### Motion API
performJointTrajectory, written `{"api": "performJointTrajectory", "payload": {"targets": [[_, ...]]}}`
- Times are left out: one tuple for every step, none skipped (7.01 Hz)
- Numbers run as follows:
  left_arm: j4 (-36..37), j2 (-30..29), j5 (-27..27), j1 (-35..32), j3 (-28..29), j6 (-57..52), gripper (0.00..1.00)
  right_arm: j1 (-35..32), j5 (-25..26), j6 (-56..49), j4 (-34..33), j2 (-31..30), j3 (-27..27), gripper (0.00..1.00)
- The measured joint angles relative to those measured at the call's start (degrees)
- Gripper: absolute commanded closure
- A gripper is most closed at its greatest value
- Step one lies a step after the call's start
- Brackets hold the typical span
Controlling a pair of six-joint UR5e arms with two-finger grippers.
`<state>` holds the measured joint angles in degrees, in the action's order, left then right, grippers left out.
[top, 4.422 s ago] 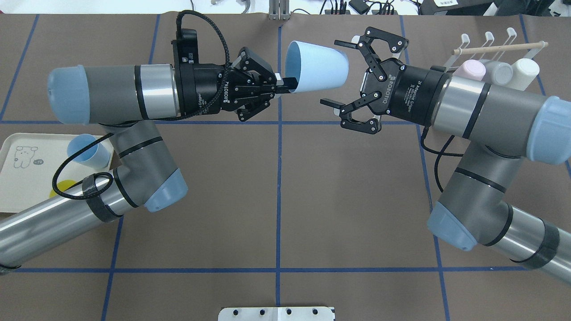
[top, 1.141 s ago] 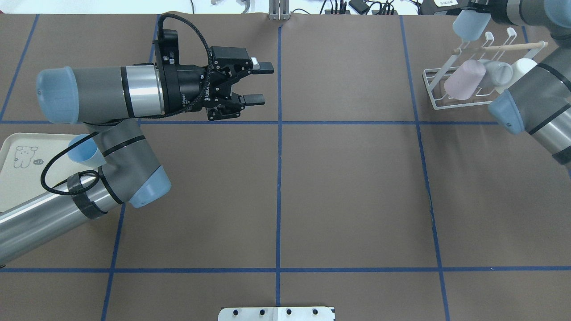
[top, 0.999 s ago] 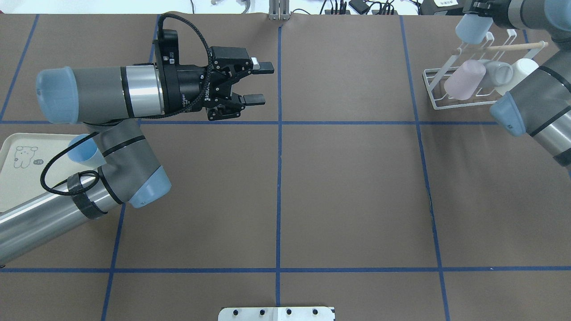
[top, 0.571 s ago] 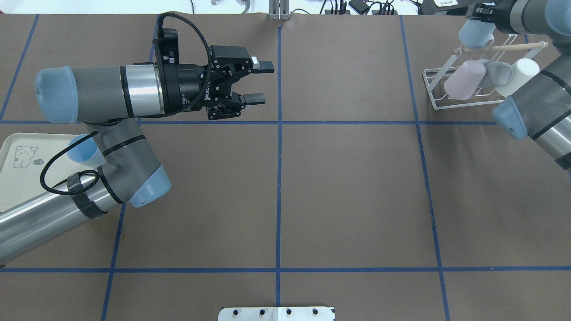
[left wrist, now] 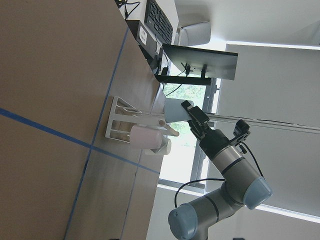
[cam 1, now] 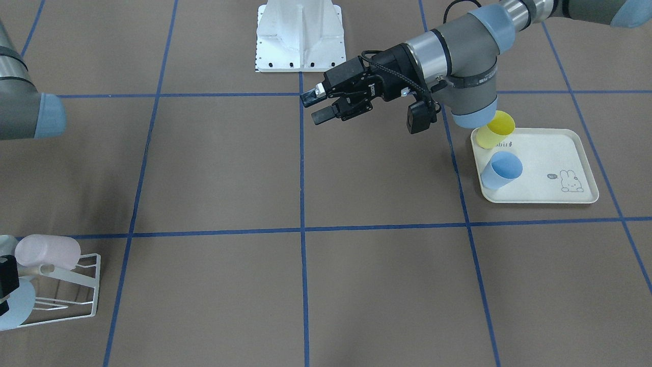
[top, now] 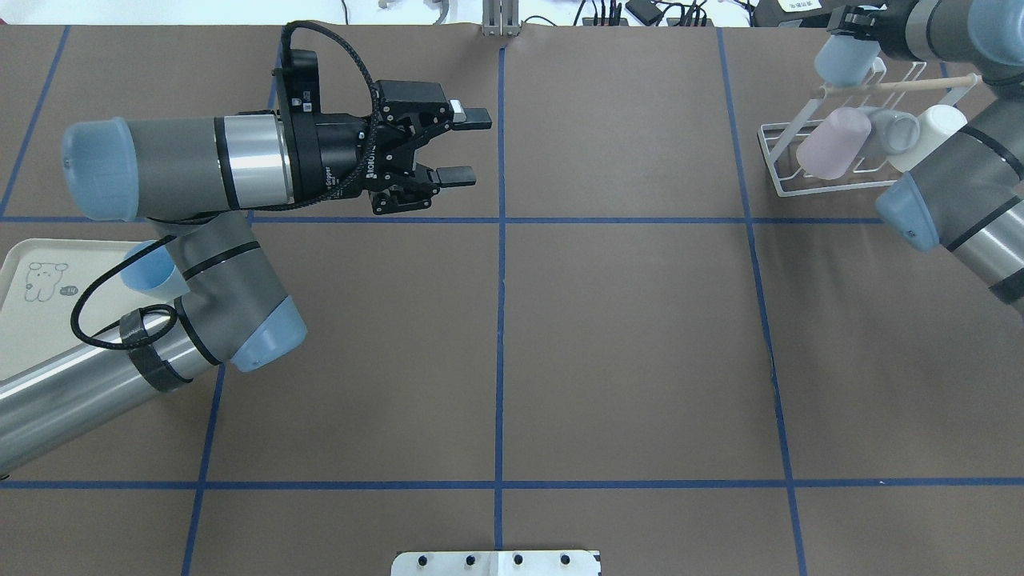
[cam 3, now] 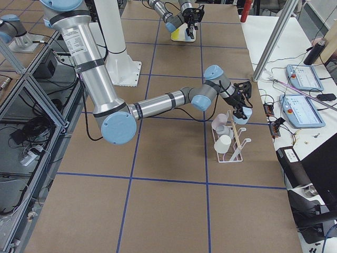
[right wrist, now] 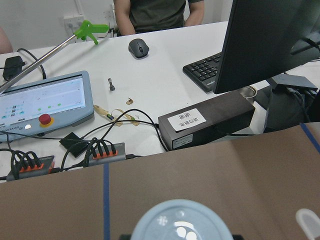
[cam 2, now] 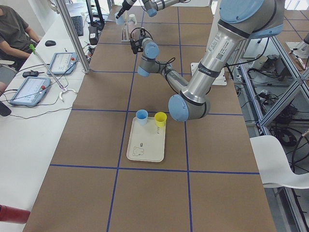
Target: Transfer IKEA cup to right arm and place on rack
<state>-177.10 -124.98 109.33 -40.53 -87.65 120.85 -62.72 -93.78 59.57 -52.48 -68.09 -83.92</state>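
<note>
Overhead view: the light-blue tapered plastic IKEA cup (top: 838, 62) was at the table's 1 o'clock corner, in the right arm's black two-finger gripper (top: 853, 32). The fingers were clamped on the cup's closed end. The base faced the palm and the mouth pointed away toward about 7 o'clock. In the right wrist view the cup's round base (right wrist: 182, 222) filled the bottom centre, with a white prong tip at its 3 o'clock. The cup hung over the 11 o'clock end of the small white wire rack (top: 772, 164), just beside the light wooden dowel (top: 904, 82). Whether the cup's rim touched a prong was not clear.

A pale pink cup (top: 832, 144), a grey cup (top: 892, 132) and a white cup (top: 928, 136) sat on the rack.

The left arm's black gripper (top: 468, 148) was at 11 o'clock from the table's centre, well apart from the rack, with its fingers spread and nothing between them. The cream rabbit-printed tray (cam 1: 560, 153) lay at the table's 9 o'clock edge, holding a second blue cup (cam 1: 501, 171) and a yellow cup (cam 1: 496, 130).
</note>
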Motion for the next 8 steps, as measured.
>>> {"api": "performJointTrajectory", "payload": {"targets": [[0.0, 0.0, 0.0, 0.0, 0.0, 0.0, 0.2, 0.5, 0.9, 0.0, 0.2, -0.3, 0.1, 0.0], [0.0, 0.0, 0.0, -0.1, -0.1, 0.0, 0.2, 1.3, 2.9, 0.2, 0.8, -0.4, 0.4, 0.0], [0.0, 0.0, 0.0, -0.3, -0.1, -0.2, 0.2, 2.1, 4.5, 0.3, 1.7, -0.5, 0.9, 0.0], [0.0, 0.5, 0.2, -0.8, -0.1, -1.3, 0.21, 2.4, 5.1, 0.4, 2.6, -0.5, 1.0, 0.0], [0.0, 1.9, 0.8, -2.0, -0.3, -3.4, 0.21, 2.5, 4.9, 0.4, 3.0, -0.4, 0.5, 0.0], [0.3, 4.4, 3.0, -4.5, -0.5, -7.1, 0.22, 2.3, 3.6, 0.4, 3.0, -0.6, -0.9, 0.0], [1.0, 7.9, 6.5, -8.1, -1.1, -12.7, 0.24, 1.7, 0.9, 0.4, 2.9, -1.7, -3.4, 0.0], [1.5, 12.5, 9.3, -11.2, -2.1, -20.3, 0.24, 1.1, -1.9, 0.5, 2.7, -4.1, -7.1, 0.0]]}}
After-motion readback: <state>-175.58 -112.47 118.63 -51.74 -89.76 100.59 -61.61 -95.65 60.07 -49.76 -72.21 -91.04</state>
